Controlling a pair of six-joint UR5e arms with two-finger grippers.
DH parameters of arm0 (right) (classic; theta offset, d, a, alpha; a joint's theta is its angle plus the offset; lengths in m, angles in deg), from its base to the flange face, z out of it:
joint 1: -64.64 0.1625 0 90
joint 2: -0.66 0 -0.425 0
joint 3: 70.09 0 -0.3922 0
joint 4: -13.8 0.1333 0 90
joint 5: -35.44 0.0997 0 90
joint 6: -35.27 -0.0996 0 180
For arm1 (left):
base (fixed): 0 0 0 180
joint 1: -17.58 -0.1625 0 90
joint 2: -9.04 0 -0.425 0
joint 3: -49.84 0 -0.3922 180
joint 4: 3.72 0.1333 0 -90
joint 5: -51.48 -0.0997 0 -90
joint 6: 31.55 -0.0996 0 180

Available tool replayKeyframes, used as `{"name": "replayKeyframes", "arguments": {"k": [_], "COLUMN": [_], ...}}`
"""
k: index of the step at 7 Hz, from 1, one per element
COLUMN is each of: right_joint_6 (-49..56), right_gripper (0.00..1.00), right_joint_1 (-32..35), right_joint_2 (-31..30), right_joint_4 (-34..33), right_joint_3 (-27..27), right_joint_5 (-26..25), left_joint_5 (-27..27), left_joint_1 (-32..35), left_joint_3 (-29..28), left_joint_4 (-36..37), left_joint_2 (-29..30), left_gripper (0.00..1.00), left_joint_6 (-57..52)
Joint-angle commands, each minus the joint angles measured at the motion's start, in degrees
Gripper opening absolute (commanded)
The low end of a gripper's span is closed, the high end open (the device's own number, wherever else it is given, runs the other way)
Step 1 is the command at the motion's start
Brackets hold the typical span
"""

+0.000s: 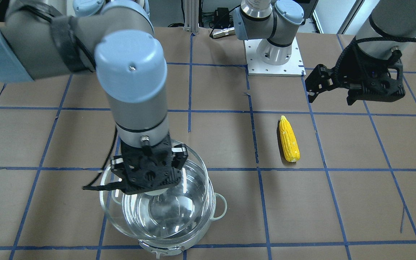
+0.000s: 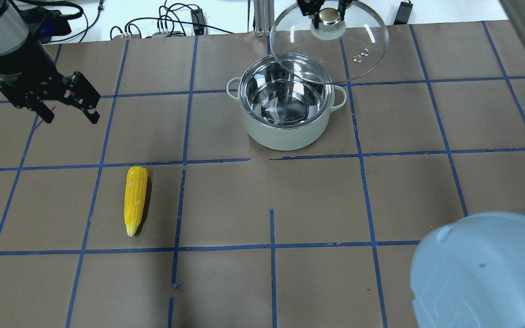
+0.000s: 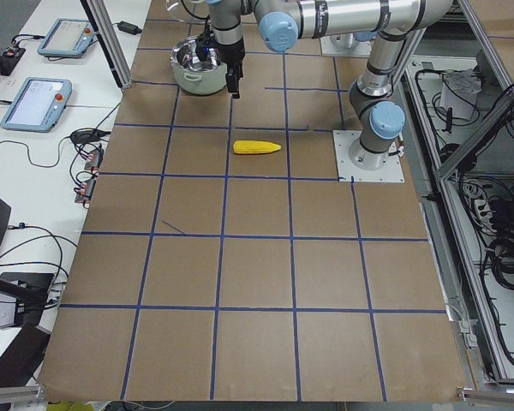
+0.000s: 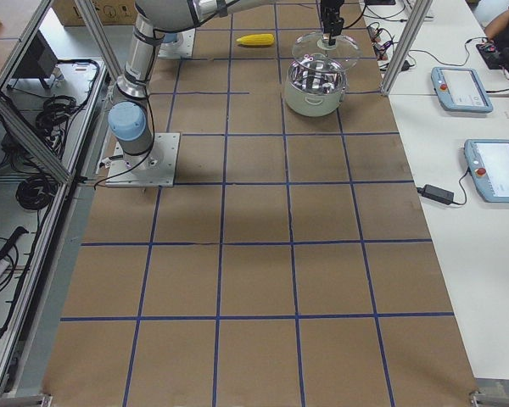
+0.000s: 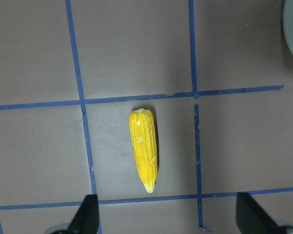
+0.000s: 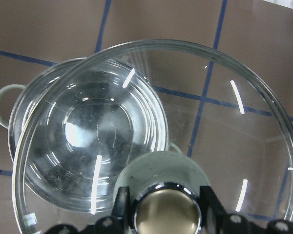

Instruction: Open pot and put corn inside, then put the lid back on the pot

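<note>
Above the pot (image 2: 285,132), the right gripper (image 2: 328,13) holds the lid (image 2: 358,50) lifted clear of the rim. The right wrist view shows its fingers (image 6: 119,204) pinching the knob from both sides, with the pot's shiny interior showing through the glass. Overhead, the left gripper (image 2: 70,117) hangs with fingers spread, well apart from the corn (image 2: 135,200) lying on the worktop (image 2: 290,205); the left wrist view shows the cob's pointed tip toward that gripper's fingers.

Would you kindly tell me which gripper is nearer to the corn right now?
Left. The left gripper hovers open near the corn; the right gripper holds the lid over the pot, farther away.
</note>
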Motion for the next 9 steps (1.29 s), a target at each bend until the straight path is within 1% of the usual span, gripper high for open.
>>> {"name": "replayKeyframes", "arguments": {"k": [1,3,4,5,6,7,8,9], "right_joint_6": [4.4,3.6,3.5,3.5,3.4,3.5,3.4,3.3], "right_gripper": [0.26,0.08,0.07,0.07,0.07,0.07,0.07,0.07], "right_joint_1": [-4.8,-6.1,-6.3,-7.2,-8.4,-9.5,-9.6,-9.5], "right_joint_2": [-0.3,0.2,0.3,0.6,0.7,0.7,1.3,1.9], "right_joint_4": [2.5,3.3,5.1,5.0,4.8,4.8,4.7,4.3], "right_joint_3": [-2.2,-1.4,-1.3,-1.3,-1.3,-1.3,-1.3,-1.3], "right_joint_5": [-0.3,-0.3,-0.1,1.2,3.3,3.3,3.3,3.3], "left_joint_5": [-0.1,0.2,0.2,0.2,0.2,0.3,0.2,0.2], "left_joint_1": [-1.2,-1.0,-1.1,-1.0,-1.0,-1.0,-0.6,-0.6], "left_joint_3": [8.8,17.6,22.4,27.5,31.0,32.1,32.4,32.0], "left_joint_4": [4.2,15.8,25.7,33.0,40.4,44.2,45.2,46.3], "left_joint_2": [0.0,1.8,2.6,4.3,6.0,7.7,9.7,10.5], "left_gripper": [1.0,1.0,1.0,1.0,1.0,1.0,1.0,0.86], "left_joint_6": [-1.0,-1.0,-1.7,-1.5,-1.5,-1.6,-1.3,-1.5]}}
